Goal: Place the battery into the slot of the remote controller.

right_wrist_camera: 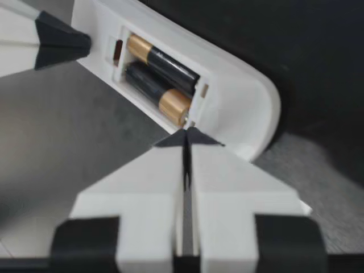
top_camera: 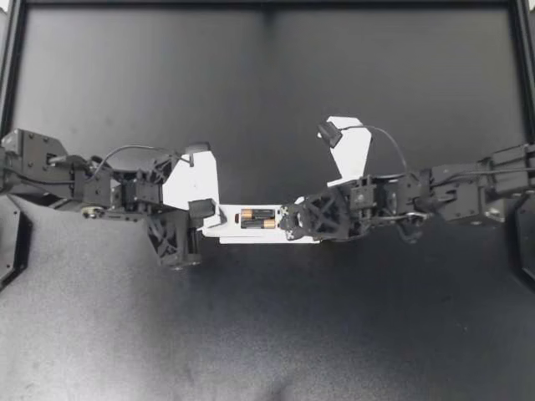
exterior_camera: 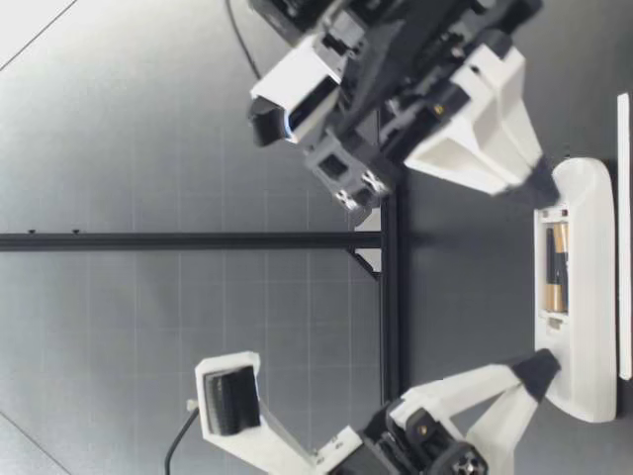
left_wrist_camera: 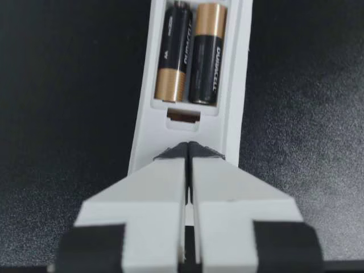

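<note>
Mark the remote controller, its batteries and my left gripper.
remote controller [left_wrist_camera: 233, 85]: left wrist view, white rim beside the slot.
batteries [left_wrist_camera: 207, 51]: left wrist view, body of one cell.
left gripper [top_camera: 221, 220]: top view, between its shut fingertips.

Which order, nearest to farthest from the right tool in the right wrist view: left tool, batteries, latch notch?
From the right tool:
1. Batteries, just ahead of its tips.
2. Latch notch, beyond the batteries' far end.
3. Left tool, farthest, past the notch.

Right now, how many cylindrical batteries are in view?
2. The black-and-copper cylindrical batteries lie side by side in the white plastic remote's open slot, copper ends opposite. None seen elsewhere.
</note>
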Available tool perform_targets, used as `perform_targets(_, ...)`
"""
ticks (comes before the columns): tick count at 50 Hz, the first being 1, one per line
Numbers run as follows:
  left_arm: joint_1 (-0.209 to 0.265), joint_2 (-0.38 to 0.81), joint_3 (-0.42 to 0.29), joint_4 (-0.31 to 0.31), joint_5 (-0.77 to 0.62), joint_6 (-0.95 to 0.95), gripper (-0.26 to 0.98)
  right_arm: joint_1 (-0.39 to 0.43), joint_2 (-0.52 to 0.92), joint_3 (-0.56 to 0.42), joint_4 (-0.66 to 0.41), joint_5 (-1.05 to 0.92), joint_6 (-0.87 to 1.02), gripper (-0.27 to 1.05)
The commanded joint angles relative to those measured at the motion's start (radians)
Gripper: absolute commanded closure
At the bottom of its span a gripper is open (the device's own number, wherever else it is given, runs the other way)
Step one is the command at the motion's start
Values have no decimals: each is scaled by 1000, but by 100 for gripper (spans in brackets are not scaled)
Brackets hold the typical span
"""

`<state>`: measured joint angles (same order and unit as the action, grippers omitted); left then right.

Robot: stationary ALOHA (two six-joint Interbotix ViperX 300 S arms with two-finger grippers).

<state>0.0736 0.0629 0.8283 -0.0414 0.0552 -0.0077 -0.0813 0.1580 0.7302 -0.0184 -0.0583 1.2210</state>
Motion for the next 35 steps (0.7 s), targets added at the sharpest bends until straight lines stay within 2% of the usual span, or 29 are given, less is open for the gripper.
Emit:
perform_targets(1, 2, -14, -26, -2, -11, 2, 90, -9, -66, -6, -26, 26, -3, 91)
perform_targets(14, -18, 11, -117, -2, -61, 9, 90, -34, -184, 38, -133, 101, -3, 91)
perform_targets(25, -23, 87, -175, -2, -54, 9, 90, -43, -195, 57, -147, 100, -5, 91)
perform_targets(35, -23, 129, -198, -2, -34, 9, 90, -43, -193, 57, -169, 98, -5, 91)
